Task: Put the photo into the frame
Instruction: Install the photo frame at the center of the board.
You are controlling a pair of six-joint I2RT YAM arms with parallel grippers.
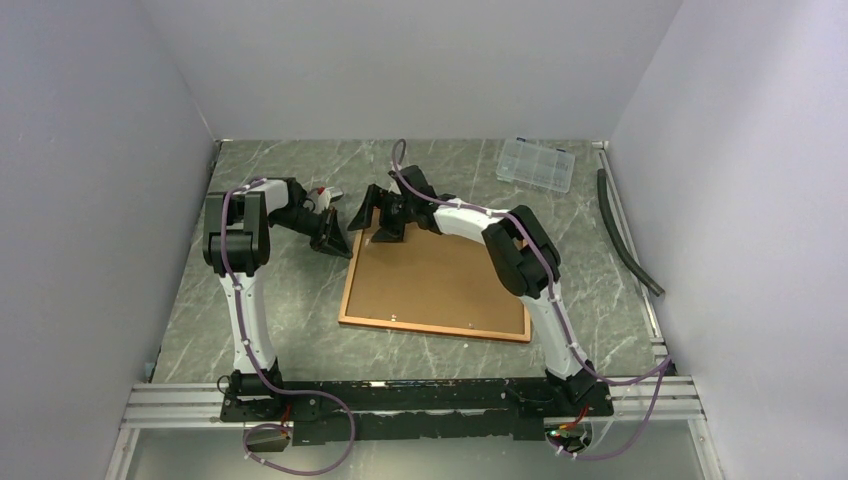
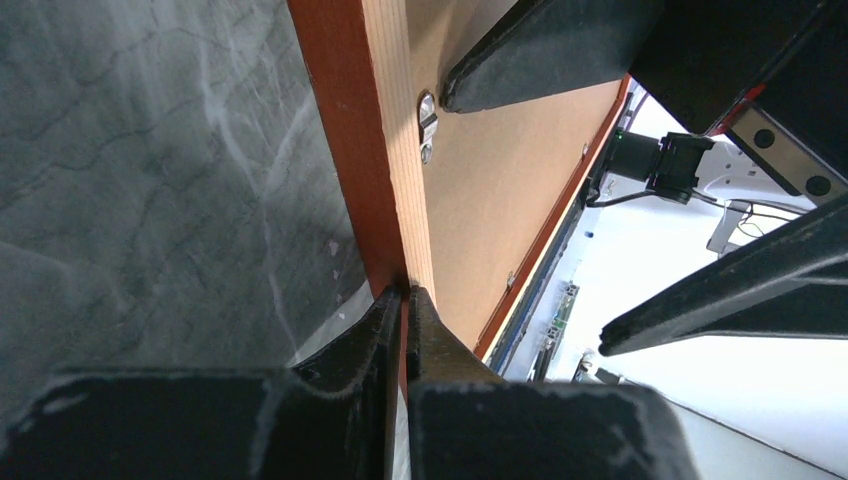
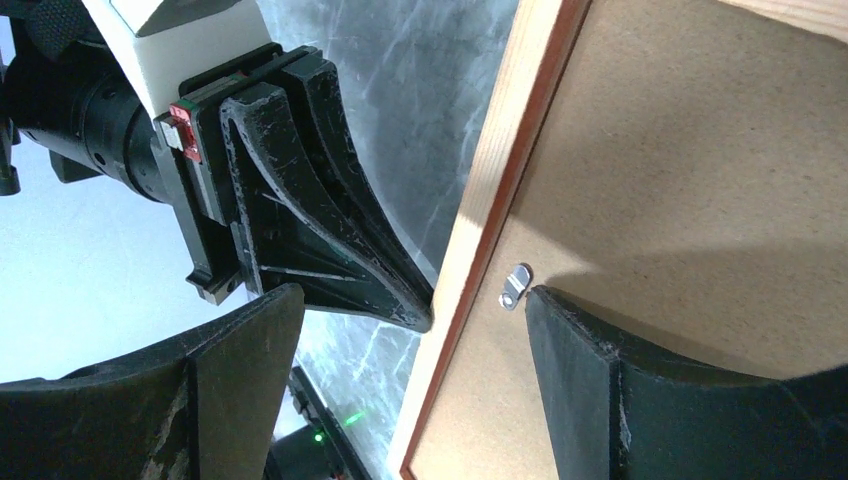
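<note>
The frame (image 1: pixel 430 328) lies back side up on the table, with the brown backing board (image 1: pixel 440 280) set in it. The photo is not in view. My left gripper (image 1: pixel 338 238) is shut at the frame's left border near the far corner; the left wrist view shows its closed jaws (image 2: pixel 405 295) against the reddish-orange edge (image 2: pixel 350 130). My right gripper (image 1: pixel 385 222) is open over that same corner. In the right wrist view (image 3: pixel 412 300), one finger (image 3: pixel 600 370) rests on the backing board next to a small metal turn clip (image 3: pixel 515 286); the other finger is off the frame.
A small clear plastic compartment box (image 1: pixel 536 163) sits at the far right of the table. A black hose (image 1: pixel 625 235) lies along the right wall. White walls close in on both sides.
</note>
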